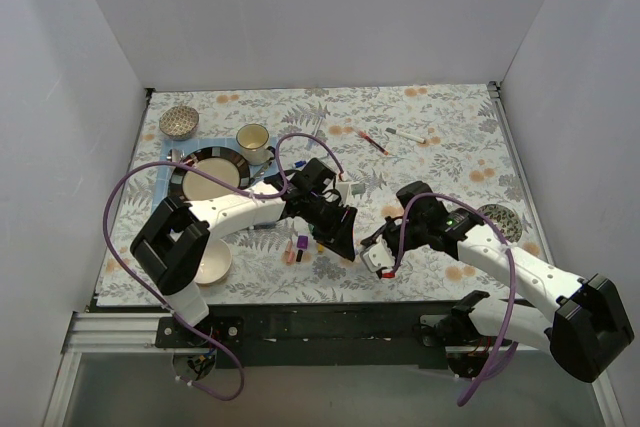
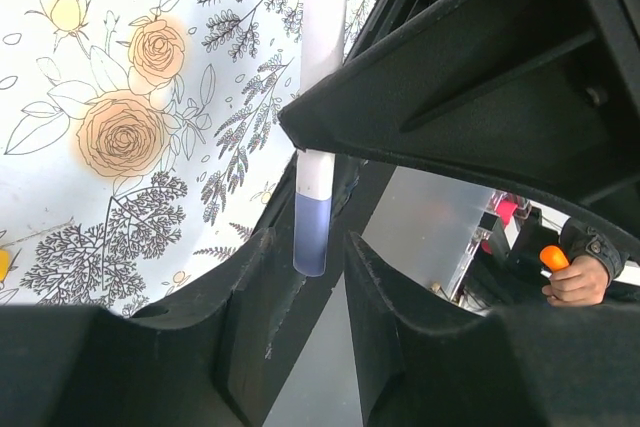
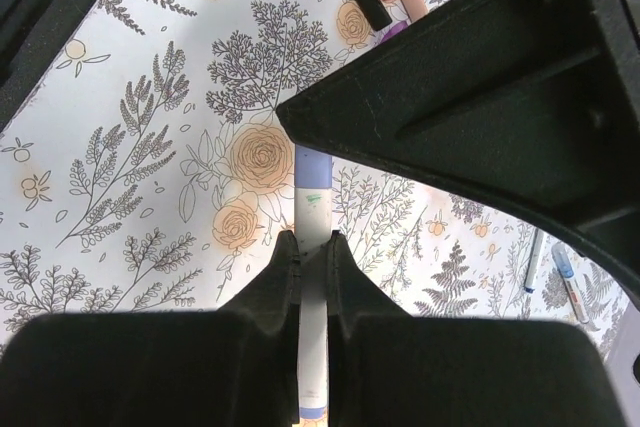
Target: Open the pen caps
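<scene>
A white-barrelled pen (image 3: pixel 312 197) with a bluish-purple end is held above the tabletop's near middle. Loose pen caps (image 1: pixel 300 244), pink, purple and black, cluster just left of it. Two more pens (image 1: pixel 372 142) lie toward the far edge.

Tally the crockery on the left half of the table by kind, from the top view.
Bowls: 2, the patterned bowl and the white bowl
Plate: 1, the black-rimmed plate
Cup: 1, the cup
Total: 4
</scene>
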`<action>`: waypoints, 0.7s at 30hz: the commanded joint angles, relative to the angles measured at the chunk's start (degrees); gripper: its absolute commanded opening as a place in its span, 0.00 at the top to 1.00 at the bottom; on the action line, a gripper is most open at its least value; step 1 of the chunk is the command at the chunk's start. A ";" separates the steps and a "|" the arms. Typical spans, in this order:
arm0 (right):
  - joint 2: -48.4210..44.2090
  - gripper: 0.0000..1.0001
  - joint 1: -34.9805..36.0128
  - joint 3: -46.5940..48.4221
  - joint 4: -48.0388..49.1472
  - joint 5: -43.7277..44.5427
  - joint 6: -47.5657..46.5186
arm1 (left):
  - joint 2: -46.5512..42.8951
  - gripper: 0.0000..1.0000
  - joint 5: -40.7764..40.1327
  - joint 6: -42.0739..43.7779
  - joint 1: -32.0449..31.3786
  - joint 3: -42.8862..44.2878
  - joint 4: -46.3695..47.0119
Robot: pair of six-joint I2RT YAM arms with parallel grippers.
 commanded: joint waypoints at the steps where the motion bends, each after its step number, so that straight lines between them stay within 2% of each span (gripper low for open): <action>1: -0.87 0.99 0.04 -0.14 -0.11 -0.84 1.39 | -2.05 0.66 1.71 0.67 0.09 0.77 0.08; 10: -1.05 0.99 -0.05 -0.67 4.19 -1.28 6.31 | -1.17 0.66 5.40 -1.79 0.09 -0.38 4.64; 14: -1.14 0.99 -0.05 -0.93 5.16 -1.11 7.19 | -0.73 0.72 5.84 -1.97 0.09 -0.81 5.09; 15: -1.14 0.99 -0.05 -0.93 5.25 -1.02 7.28 | -0.82 0.79 6.10 -1.97 0.09 -0.82 5.09; 17: -1.22 0.99 -0.05 -1.20 5.43 -0.93 7.37 | -0.90 0.87 6.11 -2.14 0.09 -0.82 5.09; 18: -1.22 0.99 -0.05 -1.28 5.51 -0.93 7.46 | -0.99 0.97 6.11 -2.14 0.09 -0.90 5.09; 19: -1.31 0.99 0.04 -1.37 5.69 -1.11 7.54 | -1.17 1.00 6.37 -2.14 0.09 -0.90 5.18; 21: -1.40 0.99 -0.05 -1.46 5.69 -1.02 7.63 | -1.96 1.00 6.19 -2.14 0.18 -1.17 5.18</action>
